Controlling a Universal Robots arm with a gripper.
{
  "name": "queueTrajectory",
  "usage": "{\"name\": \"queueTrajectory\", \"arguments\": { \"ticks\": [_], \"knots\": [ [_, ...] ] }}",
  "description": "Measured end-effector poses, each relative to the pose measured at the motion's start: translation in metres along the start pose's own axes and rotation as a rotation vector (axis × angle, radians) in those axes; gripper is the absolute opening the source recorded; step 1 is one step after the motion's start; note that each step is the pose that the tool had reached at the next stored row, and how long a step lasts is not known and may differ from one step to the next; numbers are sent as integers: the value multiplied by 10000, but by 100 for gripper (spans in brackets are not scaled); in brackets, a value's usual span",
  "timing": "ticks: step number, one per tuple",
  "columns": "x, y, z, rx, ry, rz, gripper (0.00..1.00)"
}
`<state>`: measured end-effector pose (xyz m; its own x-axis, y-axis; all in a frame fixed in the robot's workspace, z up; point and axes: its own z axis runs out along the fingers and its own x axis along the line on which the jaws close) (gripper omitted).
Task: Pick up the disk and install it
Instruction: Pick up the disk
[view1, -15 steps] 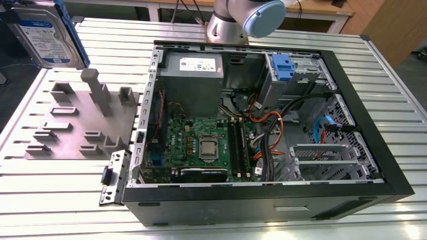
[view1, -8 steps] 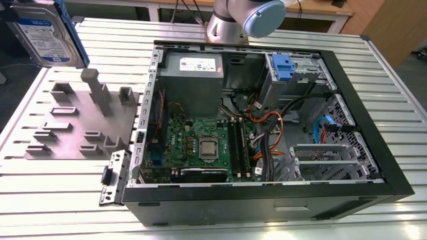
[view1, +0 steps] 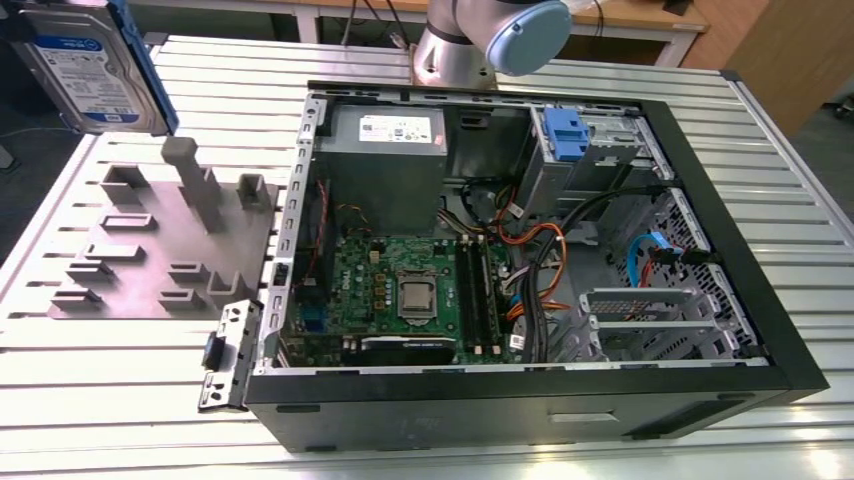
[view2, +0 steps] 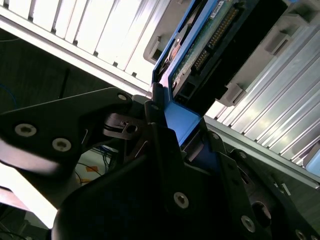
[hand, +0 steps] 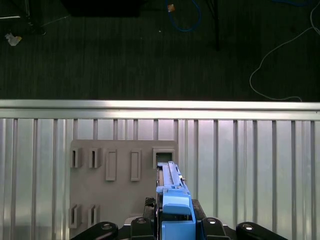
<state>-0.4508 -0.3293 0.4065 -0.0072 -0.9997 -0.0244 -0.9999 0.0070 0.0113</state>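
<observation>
Exterior view: the flat silver metal disk with a white-and-blue label and blue plastic frame (view1: 91, 70) hung at the far left, lifted clear of the slatted aluminium table (view1: 107, 400).
Disk axis: its long axis stood roughly upright, slightly tilted, with the label face turned toward the exterior camera.
First wrist view: the disk (hand: 172, 192) appeared edge-on, its length running away from the black gripper (hand: 176, 225) toward the grey plastic slotted tray (hand: 120, 195).
Gripper: it was clamped on the disk's blue-framed end, with a black finger (view2: 160, 130) pressed against the frame.
Tray: it (view1: 147, 260) lay on the table left of the open black computer case (view1: 534, 400), below the disk.
Arm: a silver arm with a blue-capped joint (view1: 467, 40) stood at the far side, behind the case.
</observation>
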Motion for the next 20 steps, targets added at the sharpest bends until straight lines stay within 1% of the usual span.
{"name": "queueTrajectory", "arguments": {
  "ticks": [3, 11, 14, 16, 20],
  "knots": [
    [0, 0, -12, 0, 0, 0, 36],
    [0, 0, -16, -2, 1, 0, 36],
    [-1, 0, -38, -1, 1, 0, 36],
    [-2, 1, -72, -1, 0, 1, 36],
    [-3, 1, -97, 0, 0, 1, 36]
  ]
}}
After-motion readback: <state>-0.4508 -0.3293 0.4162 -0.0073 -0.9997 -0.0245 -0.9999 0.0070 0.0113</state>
